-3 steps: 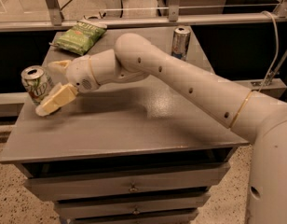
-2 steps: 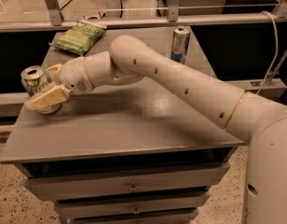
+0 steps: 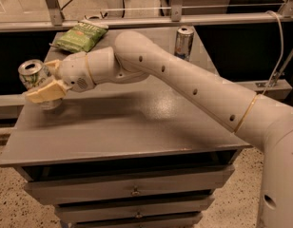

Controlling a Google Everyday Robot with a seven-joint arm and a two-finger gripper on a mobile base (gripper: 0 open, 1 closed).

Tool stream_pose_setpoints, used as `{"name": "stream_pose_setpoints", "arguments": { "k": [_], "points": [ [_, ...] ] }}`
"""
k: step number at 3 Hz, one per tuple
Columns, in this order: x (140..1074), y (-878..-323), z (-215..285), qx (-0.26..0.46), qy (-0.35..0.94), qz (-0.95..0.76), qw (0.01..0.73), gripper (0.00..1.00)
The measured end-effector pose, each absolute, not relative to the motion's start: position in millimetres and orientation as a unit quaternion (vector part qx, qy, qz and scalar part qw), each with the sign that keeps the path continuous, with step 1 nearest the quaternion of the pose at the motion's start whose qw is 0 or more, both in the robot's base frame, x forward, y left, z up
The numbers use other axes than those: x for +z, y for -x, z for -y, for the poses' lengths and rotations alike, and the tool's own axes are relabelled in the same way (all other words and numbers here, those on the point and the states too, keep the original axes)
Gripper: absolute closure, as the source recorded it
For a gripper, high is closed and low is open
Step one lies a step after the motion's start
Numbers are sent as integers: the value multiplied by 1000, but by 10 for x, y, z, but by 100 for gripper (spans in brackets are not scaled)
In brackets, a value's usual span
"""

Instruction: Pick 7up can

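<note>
The 7up can (image 3: 32, 73), white and green with a silver top, is held just above the grey table's (image 3: 137, 127) left edge and leans slightly to the left. My gripper (image 3: 38, 81) reaches in from the right and sits around it. One cream finger (image 3: 44, 92) crosses the can's front and the other (image 3: 53, 65) lies behind it. The fingers look closed against the can's sides. The can's lower part is hidden behind the near finger, and its base seems to be slightly off the table surface.
A green chip bag (image 3: 81, 36) lies at the table's back left. A slim silver-and-blue can (image 3: 184, 42) stands at the back right. Drawers (image 3: 132, 191) sit under the tabletop. A metal rail (image 3: 137, 20) runs behind the table.
The gripper has closed its fingers on the can and risen slightly. The can's top now sits slightly higher and leans left.
</note>
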State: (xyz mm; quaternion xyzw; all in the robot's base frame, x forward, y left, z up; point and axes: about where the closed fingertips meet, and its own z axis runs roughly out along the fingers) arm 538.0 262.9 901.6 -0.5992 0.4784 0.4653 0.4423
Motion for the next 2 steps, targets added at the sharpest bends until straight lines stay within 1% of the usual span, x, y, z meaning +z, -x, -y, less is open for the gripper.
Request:
{"name": "stream_pose_setpoints", "arguments": {
  "k": [1, 2],
  "points": [
    [9284, -5523, -2299, 422, 594, -487, 482, 100],
    [9308, -5535, -2253, 418, 593, -488, 485, 100]
  ]
}}
